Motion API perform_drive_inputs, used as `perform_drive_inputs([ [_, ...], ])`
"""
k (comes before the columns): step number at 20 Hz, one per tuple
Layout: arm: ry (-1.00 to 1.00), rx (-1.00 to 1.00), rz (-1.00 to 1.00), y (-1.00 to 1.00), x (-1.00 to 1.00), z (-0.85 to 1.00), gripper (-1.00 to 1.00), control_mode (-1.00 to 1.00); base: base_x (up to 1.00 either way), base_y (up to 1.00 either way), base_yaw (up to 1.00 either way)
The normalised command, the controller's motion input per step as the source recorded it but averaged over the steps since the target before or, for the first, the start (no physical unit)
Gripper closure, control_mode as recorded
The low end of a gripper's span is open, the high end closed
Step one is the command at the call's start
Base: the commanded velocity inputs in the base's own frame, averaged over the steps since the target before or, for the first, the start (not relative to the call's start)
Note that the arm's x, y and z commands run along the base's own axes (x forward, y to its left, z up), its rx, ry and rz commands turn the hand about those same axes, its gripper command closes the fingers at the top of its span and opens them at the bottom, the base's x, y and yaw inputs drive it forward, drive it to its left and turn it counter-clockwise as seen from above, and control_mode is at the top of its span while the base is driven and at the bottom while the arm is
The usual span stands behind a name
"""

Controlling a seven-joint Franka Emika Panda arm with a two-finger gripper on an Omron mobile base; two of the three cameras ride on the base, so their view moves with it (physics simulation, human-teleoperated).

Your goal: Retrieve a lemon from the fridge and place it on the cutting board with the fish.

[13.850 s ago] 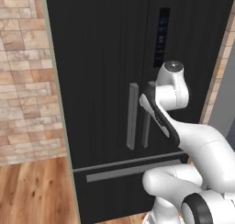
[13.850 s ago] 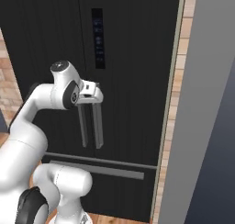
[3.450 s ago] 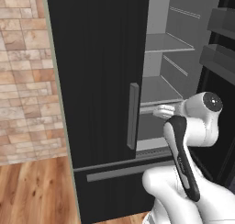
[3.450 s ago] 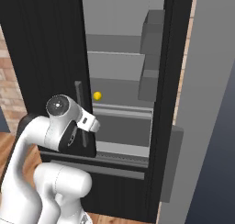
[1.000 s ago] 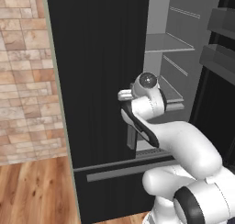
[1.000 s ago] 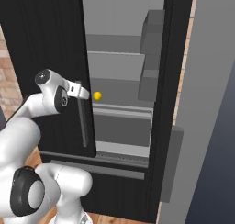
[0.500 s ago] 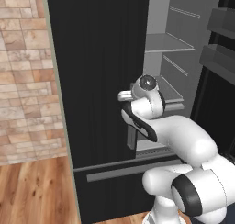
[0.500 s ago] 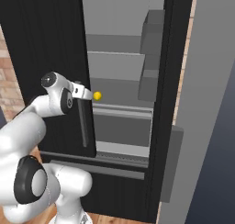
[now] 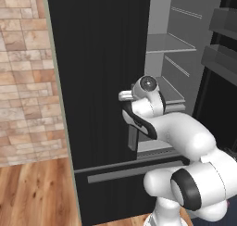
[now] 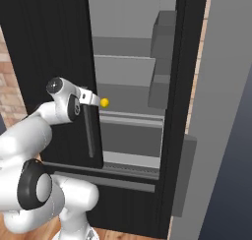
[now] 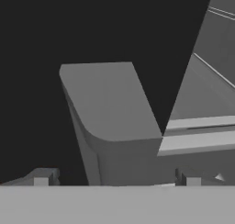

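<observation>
In the left base view, my arm bends up in front of the fridge [image 9: 97, 81], whose right door is swung open. My hand sits at the top of the grey bar handle [image 9: 133, 139] on the shut left door. The grey shelves [image 9: 169, 42] lie to the right of my hand and further in.

In the right base view, the lemon [image 10: 104, 102] is a small yellow ball on a shelf inside the fridge. It looks just beside the tip of my gripper [image 10: 91, 98], a little to the right. I think it really lies deeper in than the fingers. It is round, so it has no long side to line up with.

In the hand view, the top end of the bar handle fills the middle, very close. One of my fingers [image 11: 42, 177] rises at the bottom left and the other at the bottom right. They stand wide apart and hold nothing. The shelves run off to the right, so I judge I must swing that way and reach in.
</observation>
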Motion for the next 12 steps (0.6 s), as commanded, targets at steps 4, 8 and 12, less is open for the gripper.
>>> perform_drive_inputs([
  [4,-0.04,0.00,0.00,0.00,0.38,-0.16,-1.00,-1.00,0.00,0.00,0.00],
  [8,0.00,0.00,0.01,0.00,0.29,0.00,-1.00,-1.00,0.00,0.00,0.00],
  [12,0.02,0.00,0.00,0.02,0.26,0.00,1.00,-1.00,0.00,0.00,0.00],
])
